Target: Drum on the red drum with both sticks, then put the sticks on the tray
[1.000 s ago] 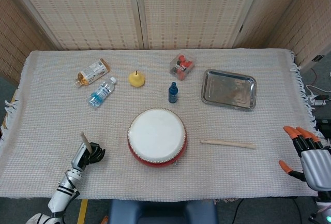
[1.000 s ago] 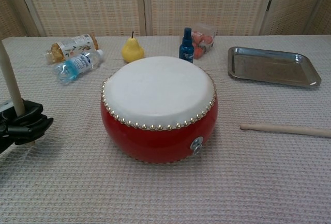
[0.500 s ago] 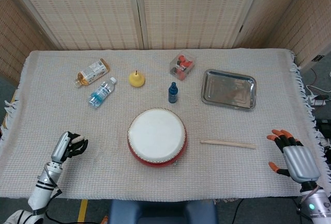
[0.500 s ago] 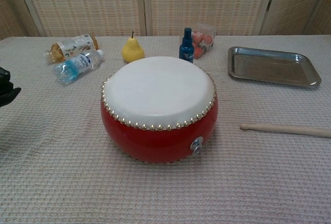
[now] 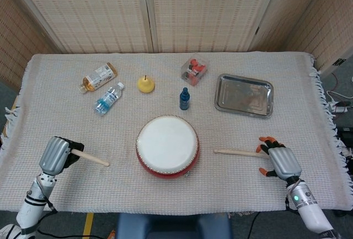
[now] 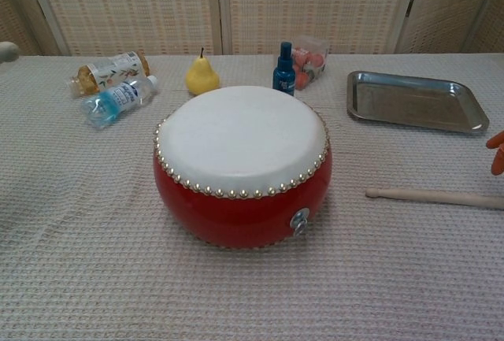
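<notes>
The red drum (image 5: 167,146) with its white skin stands at the front middle of the table, large in the chest view (image 6: 240,160). My left hand (image 5: 57,153) grips one wooden stick (image 5: 91,158), which points right toward the drum; its blurred tip (image 6: 6,51) shows at the chest view's left edge. The second stick (image 5: 237,152) lies flat on the cloth right of the drum (image 6: 437,196). My right hand (image 5: 278,162) hovers at its outer end with fingers apart, holding nothing; an orange fingertip (image 6: 496,152) shows at the chest view's edge. The steel tray (image 5: 244,94) lies at the back right.
Behind the drum stand a blue bottle (image 5: 185,99), a yellow pear (image 5: 145,84) and a clear box of red fruit (image 5: 194,68). A water bottle (image 5: 108,98) and a juice bottle (image 5: 98,77) lie at the back left. A woven cloth covers the table.
My left hand drew back to the left and swung its stick from upright to lying toward the drum. My right hand moved left to the end of the lying stick.
</notes>
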Controlling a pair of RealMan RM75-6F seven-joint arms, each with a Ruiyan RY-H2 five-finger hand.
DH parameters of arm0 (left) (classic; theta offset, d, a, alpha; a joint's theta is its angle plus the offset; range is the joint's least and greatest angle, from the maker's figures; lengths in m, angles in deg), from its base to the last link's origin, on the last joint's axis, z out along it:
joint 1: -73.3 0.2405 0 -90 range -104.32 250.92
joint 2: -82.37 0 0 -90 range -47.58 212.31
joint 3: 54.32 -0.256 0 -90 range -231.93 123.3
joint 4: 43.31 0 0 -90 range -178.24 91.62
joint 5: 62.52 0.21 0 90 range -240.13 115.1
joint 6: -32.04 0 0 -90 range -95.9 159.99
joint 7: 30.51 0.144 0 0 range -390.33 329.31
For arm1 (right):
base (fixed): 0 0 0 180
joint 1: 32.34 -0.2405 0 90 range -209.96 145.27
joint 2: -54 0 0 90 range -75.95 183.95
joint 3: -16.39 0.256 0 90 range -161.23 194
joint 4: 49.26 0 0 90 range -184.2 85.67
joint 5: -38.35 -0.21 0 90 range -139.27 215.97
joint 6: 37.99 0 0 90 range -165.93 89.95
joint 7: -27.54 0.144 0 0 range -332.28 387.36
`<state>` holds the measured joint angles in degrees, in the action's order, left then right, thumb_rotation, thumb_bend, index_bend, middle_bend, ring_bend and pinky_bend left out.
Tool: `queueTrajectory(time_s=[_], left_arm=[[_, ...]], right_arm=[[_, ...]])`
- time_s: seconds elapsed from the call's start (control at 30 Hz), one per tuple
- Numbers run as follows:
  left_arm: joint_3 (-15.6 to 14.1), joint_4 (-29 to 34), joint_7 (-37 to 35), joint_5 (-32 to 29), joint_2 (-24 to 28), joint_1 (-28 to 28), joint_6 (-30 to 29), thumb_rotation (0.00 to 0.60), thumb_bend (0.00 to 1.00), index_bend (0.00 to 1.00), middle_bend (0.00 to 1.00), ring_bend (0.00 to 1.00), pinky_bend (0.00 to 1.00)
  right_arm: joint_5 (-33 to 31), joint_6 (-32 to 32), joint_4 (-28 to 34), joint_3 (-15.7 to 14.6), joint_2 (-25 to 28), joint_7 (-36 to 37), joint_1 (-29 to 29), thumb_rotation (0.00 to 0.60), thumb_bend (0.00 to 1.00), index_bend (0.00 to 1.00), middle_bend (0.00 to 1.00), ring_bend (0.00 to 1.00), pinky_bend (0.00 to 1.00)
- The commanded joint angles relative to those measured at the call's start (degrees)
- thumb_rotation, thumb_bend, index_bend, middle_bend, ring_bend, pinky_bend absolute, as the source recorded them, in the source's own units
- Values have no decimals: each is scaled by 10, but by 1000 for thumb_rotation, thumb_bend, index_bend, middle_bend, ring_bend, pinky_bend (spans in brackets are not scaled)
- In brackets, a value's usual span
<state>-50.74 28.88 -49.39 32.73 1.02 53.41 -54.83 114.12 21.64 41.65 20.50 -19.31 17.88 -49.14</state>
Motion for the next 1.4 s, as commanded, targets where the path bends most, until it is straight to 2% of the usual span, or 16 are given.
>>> queueTrajectory(time_s=[0.03,0.27,0.63,1.1,1.3,1.4], left_arm=[[-1,16,8,3,11,2,-5,600,855,1000,1000,1000,1000],[-4,28,13,-4,21,5,0,600,851,1000,1000,1000,1000],[-7,28,5,-11,23,6,6,600,850,1000,1000,1000,1000],[-10,25,-7,-13,25,7,8,600,846,1000,1000,1000,1000],[-9,25,-16,-16,25,9,7,600,844,1000,1000,1000,1000],[-8,27,-21,-18,27,9,6,600,845,1000,1000,1000,1000]], right_arm=[[-18,-30,-32,10,-34,-9,-28,600,205,401,137,44,257],[-35,-63,-82,27,-90,-15,-70,600,210,406,137,35,232],[-53,-90,-127,33,-145,-32,-114,600,301,434,137,33,224],[-52,-83,-147,16,-164,-36,-122,600,357,508,138,33,224],[-42,-72,-151,11,-166,-23,-120,600,450,609,140,38,224],[-19,-50,-140,11,-157,18,-113,600,473,643,159,52,224]])
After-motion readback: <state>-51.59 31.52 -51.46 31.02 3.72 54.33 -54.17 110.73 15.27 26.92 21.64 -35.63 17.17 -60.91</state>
